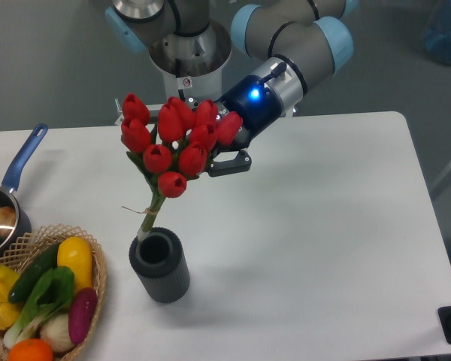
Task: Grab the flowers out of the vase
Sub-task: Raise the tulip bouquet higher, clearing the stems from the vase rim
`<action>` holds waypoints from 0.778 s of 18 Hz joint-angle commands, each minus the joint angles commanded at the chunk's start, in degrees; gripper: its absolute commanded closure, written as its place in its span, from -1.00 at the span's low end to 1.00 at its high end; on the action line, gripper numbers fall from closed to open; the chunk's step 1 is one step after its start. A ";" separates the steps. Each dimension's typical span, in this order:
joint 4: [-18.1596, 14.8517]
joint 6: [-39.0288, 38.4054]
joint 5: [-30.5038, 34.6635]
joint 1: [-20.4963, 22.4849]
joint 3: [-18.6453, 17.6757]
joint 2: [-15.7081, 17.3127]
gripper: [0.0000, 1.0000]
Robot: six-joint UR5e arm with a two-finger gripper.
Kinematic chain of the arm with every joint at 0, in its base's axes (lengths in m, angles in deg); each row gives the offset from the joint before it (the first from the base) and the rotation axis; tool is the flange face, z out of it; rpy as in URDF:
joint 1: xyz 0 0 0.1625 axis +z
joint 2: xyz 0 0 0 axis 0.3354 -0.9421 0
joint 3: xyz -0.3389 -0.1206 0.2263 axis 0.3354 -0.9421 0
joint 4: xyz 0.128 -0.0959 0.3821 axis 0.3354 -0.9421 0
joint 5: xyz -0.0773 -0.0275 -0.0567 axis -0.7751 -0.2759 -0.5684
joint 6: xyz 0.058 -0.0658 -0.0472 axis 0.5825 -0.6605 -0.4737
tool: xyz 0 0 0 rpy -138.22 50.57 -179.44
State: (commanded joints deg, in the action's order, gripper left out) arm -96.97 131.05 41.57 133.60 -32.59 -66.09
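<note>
The flowers [174,147], a bunch of red tulip buds on tied green stems, hang tilted above the table. My gripper [214,154] is shut on the bunch from the right, its fingers partly hidden behind the buds. The stem ends sit just at the left rim of the vase [159,265], a short dark grey ribbed cylinder standing upright below and slightly right of them. Whether the stems still touch the rim I cannot tell.
A wicker basket [98,289] with several colourful vegetables sits at the front left. A blue-handled pan [11,184] lies at the left edge. The arm's base [188,64] stands behind the table.
</note>
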 joint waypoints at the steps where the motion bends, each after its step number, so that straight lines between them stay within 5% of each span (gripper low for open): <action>1: 0.00 -0.09 0.00 0.09 0.26 0.09 0.41; 14: 0.00 -1.67 0.09 4.13 2.90 -0.35 0.44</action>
State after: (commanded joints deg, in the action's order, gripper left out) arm -96.97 129.38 41.66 137.72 -29.69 -66.44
